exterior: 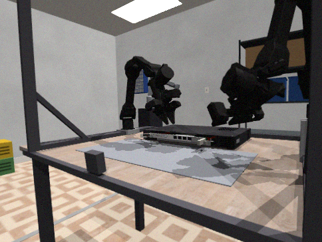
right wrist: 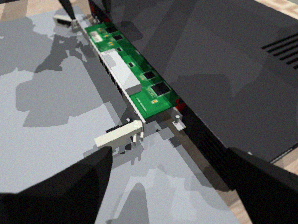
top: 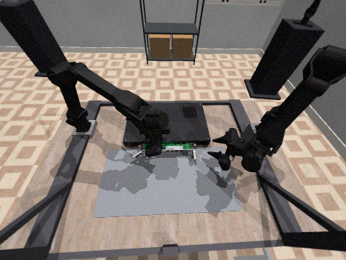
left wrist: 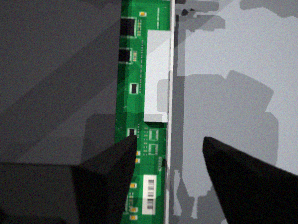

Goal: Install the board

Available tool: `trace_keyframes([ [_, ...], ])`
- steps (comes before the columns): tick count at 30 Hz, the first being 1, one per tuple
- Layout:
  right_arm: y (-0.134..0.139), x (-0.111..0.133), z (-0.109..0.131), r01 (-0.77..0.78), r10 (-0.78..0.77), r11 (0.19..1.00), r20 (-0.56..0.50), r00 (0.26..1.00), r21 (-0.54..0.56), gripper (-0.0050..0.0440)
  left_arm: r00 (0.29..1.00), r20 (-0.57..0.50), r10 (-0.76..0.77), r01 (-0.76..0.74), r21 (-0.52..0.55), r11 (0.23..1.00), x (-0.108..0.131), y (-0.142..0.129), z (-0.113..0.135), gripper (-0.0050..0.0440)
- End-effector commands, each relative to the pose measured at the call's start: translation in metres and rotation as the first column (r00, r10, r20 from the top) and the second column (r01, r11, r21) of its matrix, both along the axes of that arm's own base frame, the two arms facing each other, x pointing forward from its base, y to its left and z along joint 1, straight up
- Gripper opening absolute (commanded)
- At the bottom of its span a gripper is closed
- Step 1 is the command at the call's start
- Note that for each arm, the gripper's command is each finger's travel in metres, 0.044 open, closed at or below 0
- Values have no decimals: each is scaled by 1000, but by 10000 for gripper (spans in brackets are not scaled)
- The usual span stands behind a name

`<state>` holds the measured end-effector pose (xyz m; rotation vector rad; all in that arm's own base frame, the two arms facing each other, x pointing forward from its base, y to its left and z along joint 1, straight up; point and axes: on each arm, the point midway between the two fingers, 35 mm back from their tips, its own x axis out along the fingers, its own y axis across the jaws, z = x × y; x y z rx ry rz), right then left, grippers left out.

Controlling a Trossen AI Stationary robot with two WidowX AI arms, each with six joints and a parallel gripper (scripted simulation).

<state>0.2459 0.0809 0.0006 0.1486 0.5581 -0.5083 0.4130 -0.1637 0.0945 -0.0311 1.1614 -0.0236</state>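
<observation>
The enclosure (top: pixel 179 125) (exterior: pixel 239 137) (left wrist: pixel 50 75) (right wrist: pixel 210 75) lies flat on the tabletop (top: pixel 143 233) (exterior: pixel 196 196). Whether every foot bears on the surface cannot be told.

The green circuit board (top: pixel 187 146) (exterior: pixel 179 138) (left wrist: pixel 131 105) (right wrist: pixel 150 107) is at the enclosure's front opening, component side up. It is partly inserted: a strip of green and the pale front panel remain outside the enclosure, so the board is not fully home.

The lever at the board's right-arm end (top: pixel 194 154) (exterior: pixel 201 141) (right wrist: pixel 117 134) points roughly straight out from the panel, away from the enclosure. The lever at the left-arm end (top: pixel 137 154) (right wrist: pixel 64 20) is angled outward, neither in line with the panel nor straight out. Engagement of either lever with its tab cannot be confirmed.

The left hand (top: pixel 154 148) (exterior: pixel 169 123) (left wrist: pixel 169 142) is released, above the enclosure's front edge, its parted fingers on either side of the panel line as viewed from the wrist. It grasps nothing.

The right hand (top: pixel 211 146) (exterior: pixel 222 123) (right wrist: pixel 168 153) is released, fingers wide, near the enclosure's right-arm front corner. It grasps nothing.

A grey mat (top: pixel 161 200) (exterior: pixel 199 166) (left wrist: pixel 240 50) (right wrist: pixel 40 60) lies in front of the enclosure.
</observation>
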Motion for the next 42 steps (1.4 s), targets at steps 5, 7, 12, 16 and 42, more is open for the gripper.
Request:
trace_keyframes([
  [5,16,28,-7,136,-117,973,-106,987,188,160,982,-188,30,-61,-160,985,-47,-30,2,150],
  [7,20,38,-11,202,-164,946,-163,973,253,150,960,-273,53,-108,-189,976,-66,-38,-1,150],
  [12,26,55,-14,353,-257,860,-285,923,368,150,896,-420,146,-239,-177,955,-100,-46,-3,150],
  [16,28,62,-15,418,-293,813,-337,895,406,150,869,-451,205,-299,-146,943,-110,-47,-4,150],
  [42,15,92,-27,867,-484,260,-719,498,426,150,749,-384,540,-571,41,820,-120,-32,-26,150],
])
